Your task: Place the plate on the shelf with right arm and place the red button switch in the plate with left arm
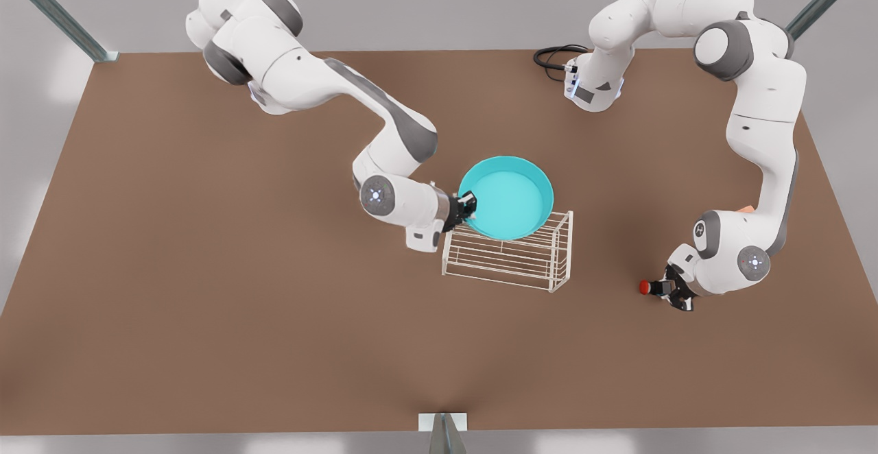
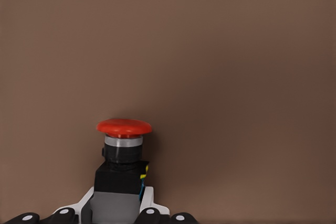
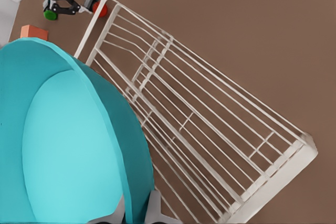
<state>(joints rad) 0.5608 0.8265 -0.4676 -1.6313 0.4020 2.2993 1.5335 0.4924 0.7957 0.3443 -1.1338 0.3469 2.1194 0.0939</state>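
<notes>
I've got the right gripper (image 1: 469, 207) at the front view's centre, clamped on the rim of the turquoise plate (image 1: 507, 197). In the right wrist view its fingertips (image 3: 152, 211) straddle that rim, one on each side of the wall. The plate hangs over the far part of the white wire shelf (image 1: 511, 255), its open face tipped toward the front camera rather than lying flat; I can't tell whether its lower edge touches the bars. The shelf stands upright on the brown table (image 1: 206, 269), its long side running across the front view, the thin top bars running along that length.

Over on the front view's right, my left gripper (image 1: 669, 291) is down low at the table, closed on the dark body of the red button switch (image 1: 646, 287). The switch lies with its long axis roughly level, red cap pointing toward the front view's left, toward the shelf, well apart from it. In the left wrist view the red cap (image 2: 124, 127) faces away from the camera, body held between the fingers (image 2: 149, 212).

From the right wrist camera I also see a green-capped switch (image 3: 50, 14) and an orange block (image 3: 34, 32) near that far gripper.
</notes>
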